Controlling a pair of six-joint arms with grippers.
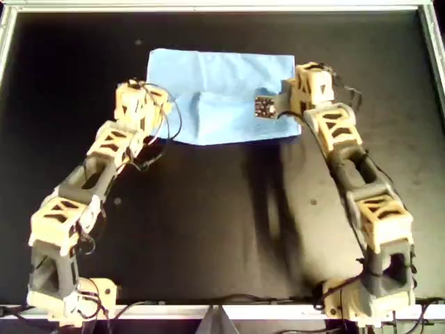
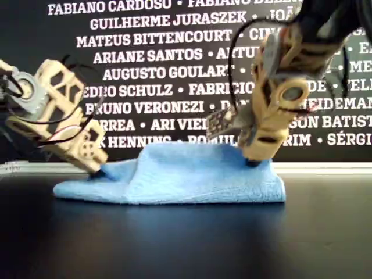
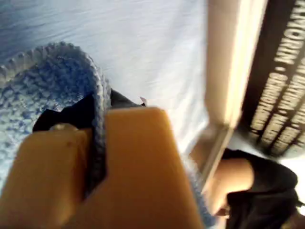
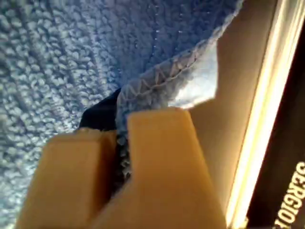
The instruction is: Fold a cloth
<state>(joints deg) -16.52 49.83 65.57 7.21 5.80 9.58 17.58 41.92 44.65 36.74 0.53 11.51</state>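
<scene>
The light blue cloth lies at the far middle of the black table, doubled over into a wide rectangle with a raised hump in its middle. My left gripper is shut on the cloth's edge at the overhead view's left, low against the table. The left wrist view has the stitched hem pinched between the tan fingers. My right gripper is shut on the opposite edge. In the right wrist view a hemmed corner sticks out of the closed fingers.
The black table is bordered by a metal frame. A dark banner with white names stands behind the far edge. A small speckled board juts from the right gripper over the cloth. Loose cables hang by the left wrist.
</scene>
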